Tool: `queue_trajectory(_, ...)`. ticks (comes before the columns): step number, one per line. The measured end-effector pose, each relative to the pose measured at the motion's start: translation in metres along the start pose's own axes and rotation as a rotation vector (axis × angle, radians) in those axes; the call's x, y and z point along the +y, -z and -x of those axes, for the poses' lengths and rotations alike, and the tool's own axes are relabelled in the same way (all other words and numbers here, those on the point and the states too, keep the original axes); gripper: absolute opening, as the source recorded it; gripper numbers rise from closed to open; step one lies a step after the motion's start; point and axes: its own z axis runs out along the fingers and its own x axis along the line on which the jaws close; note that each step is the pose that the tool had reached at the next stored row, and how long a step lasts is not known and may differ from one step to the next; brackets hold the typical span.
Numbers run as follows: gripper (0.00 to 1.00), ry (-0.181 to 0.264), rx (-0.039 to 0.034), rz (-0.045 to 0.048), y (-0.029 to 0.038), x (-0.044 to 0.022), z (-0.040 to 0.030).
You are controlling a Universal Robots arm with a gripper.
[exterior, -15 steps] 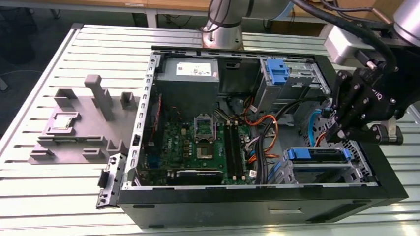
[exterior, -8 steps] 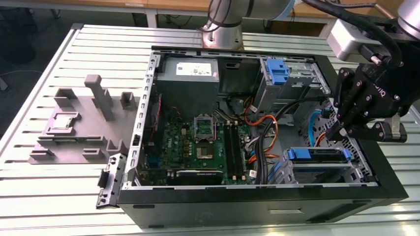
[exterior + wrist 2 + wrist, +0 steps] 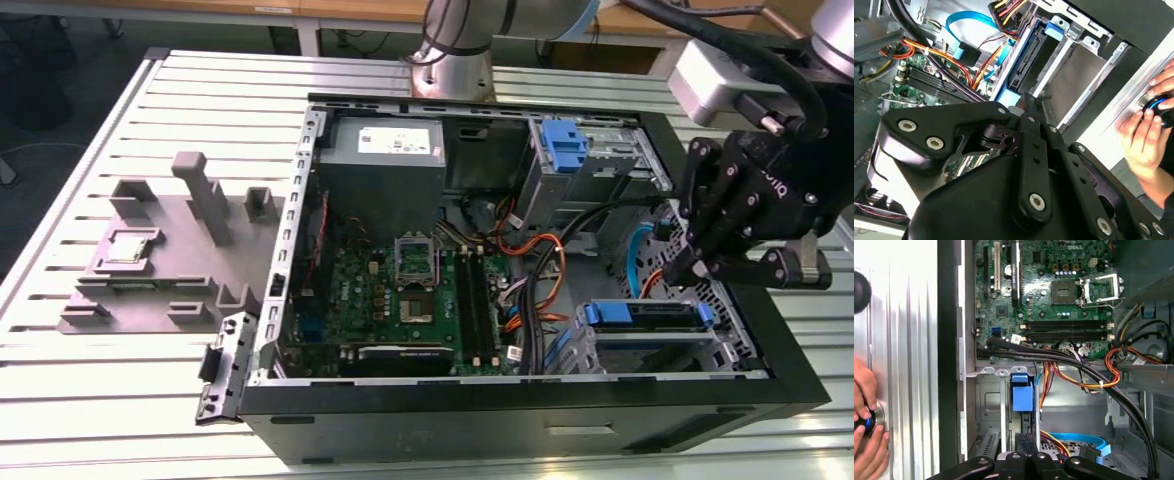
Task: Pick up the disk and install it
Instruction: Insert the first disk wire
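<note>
The disk point(image 3: 645, 315) stands on edge in the drive cage at the near corner of the open computer case point(image 3: 534, 400), on the exterior view's right, blue rails on its sides. In the second wrist view the disk point(image 3: 1029, 55) shows edge-on as a dark slab with a blue rail. The first wrist view shows the blue tab at the end of the disk point(image 3: 1021, 395). My gripper point(image 3: 681, 272) hangs just above and beside it, fingers shut together with nothing between them. Both wrist views show the gripper point(image 3: 1024, 102) point(image 3: 1029, 457) close to the disk's blue end.
An unfilled blue bracket point(image 3: 567, 145) and a grey power supply point(image 3: 384, 150) sit at the case's far side, above the motherboard point(image 3: 400, 300). Orange and black cables point(image 3: 1079, 365) cross beside the cage. A person's hands point(image 3: 866, 425) hold a knob on the table. A grey fixture point(image 3: 174, 250) lies on the exterior view's left.
</note>
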Motion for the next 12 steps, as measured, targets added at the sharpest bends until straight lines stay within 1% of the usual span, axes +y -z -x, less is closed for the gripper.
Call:
queue_trajectory(4, 0.1, 0.068, 0.0012, -0.0017, -0.0002, -0.0001, 0.0)
queue_trajectory(5, 0.1, 0.076, 0.0014, -0.0019, -0.0002, -0.0002, 0.0)
queue_trajectory(8, 0.1, 0.081, 0.0016, -0.0021, 0.0, -0.0057, 0.0004)
queue_trajectory(12, 0.1, 0.081, 0.0018, -0.0021, 0.0001, -0.0143, 0.0034)
